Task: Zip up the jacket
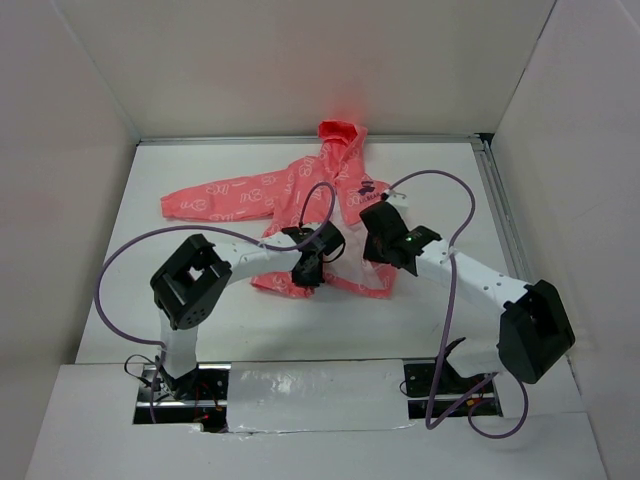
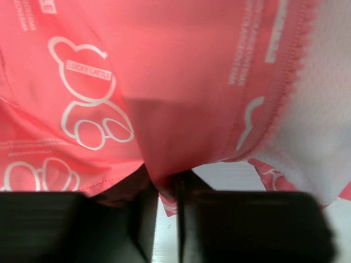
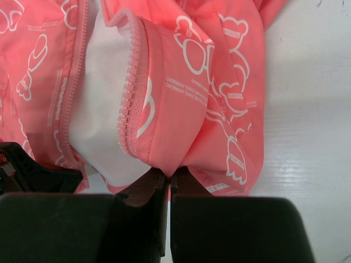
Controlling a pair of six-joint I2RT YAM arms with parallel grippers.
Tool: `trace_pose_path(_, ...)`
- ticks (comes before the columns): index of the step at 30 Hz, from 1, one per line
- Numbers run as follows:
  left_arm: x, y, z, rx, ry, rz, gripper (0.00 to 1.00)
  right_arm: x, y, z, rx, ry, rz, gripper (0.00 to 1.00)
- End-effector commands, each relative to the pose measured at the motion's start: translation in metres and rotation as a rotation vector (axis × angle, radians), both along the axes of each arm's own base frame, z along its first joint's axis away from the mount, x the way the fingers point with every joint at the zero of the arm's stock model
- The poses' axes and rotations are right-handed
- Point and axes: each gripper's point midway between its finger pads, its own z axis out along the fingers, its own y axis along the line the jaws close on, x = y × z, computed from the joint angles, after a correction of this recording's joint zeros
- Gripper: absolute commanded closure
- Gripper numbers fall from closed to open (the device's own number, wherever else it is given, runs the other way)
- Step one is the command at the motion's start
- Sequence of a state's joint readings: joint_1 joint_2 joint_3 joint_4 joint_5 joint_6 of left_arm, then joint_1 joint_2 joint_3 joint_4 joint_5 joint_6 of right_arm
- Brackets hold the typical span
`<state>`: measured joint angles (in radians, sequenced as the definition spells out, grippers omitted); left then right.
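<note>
Jacket lies flat on counter, hood toward far wall, one sleeve stretched out left. Front is open at bottom, white lining exposed.

Left pincer clamped on pinch of pink cloth at lower edge. Right pincer clamped on other front panel at hem, just beside zipper teeth.

Assessment: cloth thin, light, limp, probably slick, so it will bunch and fold under any pull. Best hold is hem ends close to teeth, both edges kept taut. Slider not visible.
</note>
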<state>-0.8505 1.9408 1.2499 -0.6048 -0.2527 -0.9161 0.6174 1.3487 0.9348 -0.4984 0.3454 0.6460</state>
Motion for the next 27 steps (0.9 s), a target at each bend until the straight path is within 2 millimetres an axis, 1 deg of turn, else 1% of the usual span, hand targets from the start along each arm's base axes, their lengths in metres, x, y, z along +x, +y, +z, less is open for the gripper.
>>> trace_pose_path(1, -0.071, 0.025, -0.073, 0.083, 0.310, 0.017, 0.81, 0.003, -0.006, 0.012, 0.020, -0.054, -0.039, 1.00)
trace_pose_path(2, -0.069, 0.025, -0.069, 0.081, 0.300, 0.019, 0.86, 0.003, -0.006, 0.013, 0.027, -0.057, -0.042, 1.00)
trace_pose_path(3, -0.070, 0.026, -0.065, 0.077, 0.295, 0.009, 0.88, 0.002, -0.007, 0.012, 0.028, -0.054, -0.044, 1.00)
trace_pose_path(4, -0.066, 0.021, -0.052, 0.043, 0.267, 0.003, 0.91, 0.002, -0.008, 0.011, 0.030, -0.054, -0.046, 1.00)
trace_pose_path(6, -0.067, 0.019, -0.040, 0.003, 0.250, -0.023, 0.94, 0.005, -0.011, 0.010, 0.043, -0.054, -0.059, 1.00)
trace_pose_path(7, -0.064, 0.015, -0.024, -0.039, 0.218, -0.034, 0.97, 0.005, -0.013, 0.010, 0.044, -0.051, -0.063, 1.00)
trace_pose_path(9, -0.065, 0.017, -0.014, -0.068, 0.188, -0.050, 1.00, 0.011, -0.020, 0.010, 0.047, -0.056, -0.094, 1.00)
trace_pose_path(10, -0.062, 0.015, -0.001, -0.094, 0.157, -0.049, 1.00, 0.013, -0.024, 0.009, 0.047, -0.057, -0.108, 1.00)
trace_pose_path(11, -0.063, 0.018, 0.003, -0.097, 0.153, -0.050, 1.00, 0.017, -0.027, 0.010, 0.050, -0.063, -0.121, 1.00)
trace_pose_path(12, -0.062, 0.017, 0.015, -0.127, 0.145, -0.051, 1.00, 0.020, -0.032, 0.009, 0.053, -0.058, -0.130, 1.00)
trace_pose_path(14, -0.062, 0.016, 0.026, -0.152, 0.128, -0.073, 1.00, 0.025, -0.035, 0.010, 0.055, -0.068, -0.132, 1.00)
trace_pose_path(15, -0.060, 0.014, 0.042, -0.184, 0.097, -0.081, 1.00, 0.026, -0.035, 0.011, 0.062, -0.068, -0.131, 1.00)
trace_pose_path(17, -0.059, 0.011, 0.059, -0.222, 0.063, -0.109, 1.00, 0.031, -0.044, 0.011, 0.059, -0.076, -0.150, 1.00)
trace_pose_path(18, -0.057, 0.008, 0.077, -0.267, 0.023, -0.125, 1.00, 0.034, -0.048, 0.010, 0.068, -0.074, -0.163, 1.00)
trace_pose_path(19, -0.056, 0.007, 0.086, -0.288, 0.000, -0.149, 1.00, 0.035, -0.051, 0.008, 0.074, -0.068, -0.171, 1.00)
trace_pose_path(20, -0.056, 0.007, 0.101, -0.318, -0.033, -0.148, 0.99, 0.036, -0.055, 0.005, 0.076, -0.061, -0.181, 1.00)
trace_pose_path(21, -0.056, 0.008, 0.108, -0.328, -0.049, -0.153, 0.98, 0.039, -0.064, -0.001, 0.063, -0.049, -0.217, 1.00)
trace_pose_path(22, -0.056, 0.013, 0.119, -0.338, -0.069, -0.150, 0.97, 0.040, -0.071, -0.007, 0.054, -0.031, -0.249, 1.00)
trace_pose_path(23, -0.056, 0.017, 0.122, -0.334, -0.078, -0.130, 0.96, 0.040, -0.079, -0.017, 0.036, 0.005, -0.281, 1.00)
trace_pose_path(24, -0.055, 0.022, 0.124, -0.329, -0.087, -0.121, 0.95, 0.039, -0.091, -0.024, 0.018, 0.036, -0.321, 1.00)
trace_pose_path(25, -0.053, 0.028, 0.131, -0.343, -0.102, -0.106, 0.95, 0.039, -0.097, -0.029, 0.019, 0.053, -0.348, 1.00)
trace_pose_path(26, -0.053, 0.032, 0.131, -0.343, -0.103, -0.092, 0.94, 0.038, -0.103, -0.037, 0.011, 0.072, -0.365, 1.00)
trace_pose_path(27, -0.055, 0.038, 0.127, -0.338, -0.098, -0.083, 0.94, 0.040, -0.111, -0.041, 0.023, 0.081, -0.387, 1.00)
